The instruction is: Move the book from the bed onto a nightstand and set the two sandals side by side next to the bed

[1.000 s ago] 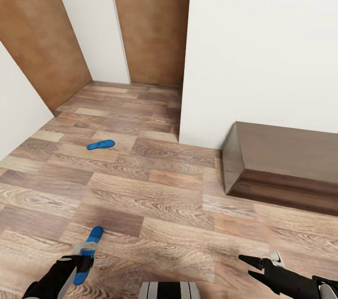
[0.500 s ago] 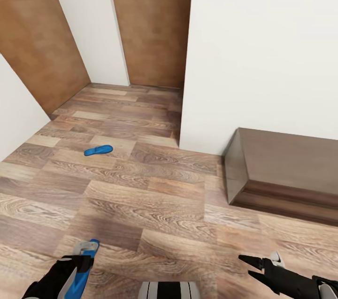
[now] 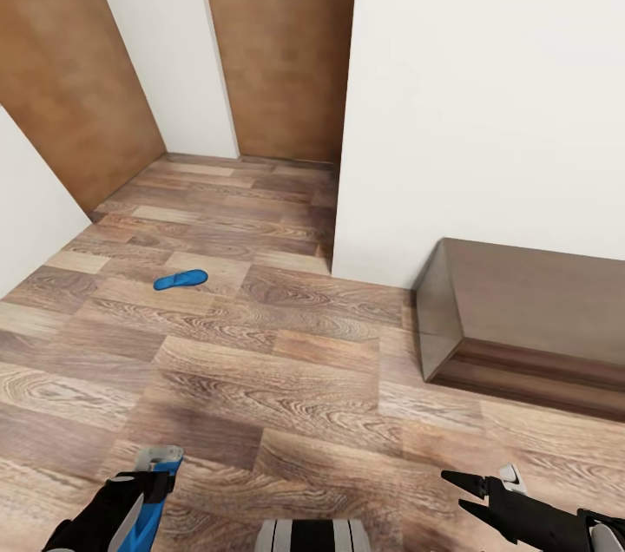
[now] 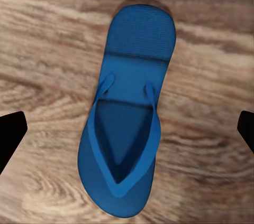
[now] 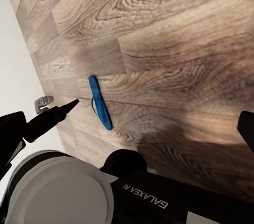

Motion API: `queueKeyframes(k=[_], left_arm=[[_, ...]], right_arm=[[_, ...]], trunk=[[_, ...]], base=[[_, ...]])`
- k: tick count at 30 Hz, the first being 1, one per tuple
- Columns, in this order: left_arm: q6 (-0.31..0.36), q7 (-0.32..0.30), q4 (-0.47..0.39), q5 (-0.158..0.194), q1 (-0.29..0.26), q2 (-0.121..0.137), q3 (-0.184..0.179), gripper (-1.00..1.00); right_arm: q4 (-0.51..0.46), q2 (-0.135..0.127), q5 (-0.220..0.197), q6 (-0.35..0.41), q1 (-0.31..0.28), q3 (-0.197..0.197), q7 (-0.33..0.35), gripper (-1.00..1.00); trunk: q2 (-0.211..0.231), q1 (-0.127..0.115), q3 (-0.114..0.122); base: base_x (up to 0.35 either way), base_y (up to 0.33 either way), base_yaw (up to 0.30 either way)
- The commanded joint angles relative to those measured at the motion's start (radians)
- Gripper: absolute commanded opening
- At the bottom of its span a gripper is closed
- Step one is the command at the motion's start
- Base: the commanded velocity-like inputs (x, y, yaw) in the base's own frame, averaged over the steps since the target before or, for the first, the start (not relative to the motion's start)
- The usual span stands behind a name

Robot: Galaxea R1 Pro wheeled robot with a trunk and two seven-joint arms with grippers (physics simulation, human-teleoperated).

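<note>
- Near sandal (image 4: 127, 123): a blue flip-flop flat on the wood floor (image 3: 304, 378), strap side up, in the middle of the left wrist frame. In the head view only a sliver of it shows at the lower left, beside the left gripper. The right wrist view has it left of centre, lying across the planks.
- Far sandal (image 3: 180, 279): flat on the floor at mid-left of the head frame, well apart from the near one, out in front of the white wall (image 3: 486, 92). A blue tip of it shows at the upper left corner of the right wrist frame.
- Left gripper (image 3: 148, 469): lower left of the head frame, over the near sandal. Its dark fingertips (image 4: 11, 134) sit at the two side edges of the wrist frame, spread wide, apart from the sandal and holding nothing.
- Right gripper (image 3: 473, 491): lower right of the head frame, fingers parted, nothing between them, above bare floor.
- Cabinet (image 3: 529, 318): long, low and dark brown, at the right of the head frame, against the white wall.
- Doors (image 3: 278, 40): brown panels across the upper left of the head frame, white wall between them.
</note>
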Motion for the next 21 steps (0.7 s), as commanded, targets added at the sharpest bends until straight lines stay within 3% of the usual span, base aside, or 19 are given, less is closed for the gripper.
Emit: queueKeyframes(k=[1,21], left_arm=[[0.005,-0.002,-0.002,-0.01,0.0,-0.001,0.004,1.0],[0.005,-0.002,-0.002,-0.01,0.0,-0.001,0.006,1.0]], right_arm=[[0.0,0.0,0.002,0.004,0.0,-0.001,0.004,1.0],[0.0,0.0,0.002,0.004,0.0,-0.001,0.004,1.0]], trunk=[[-0.001,0.0,-0.005],[-0.005,0.009,-0.082]], base=[[0.0,0.0,0.0],[0.0,0.0,0.0]])
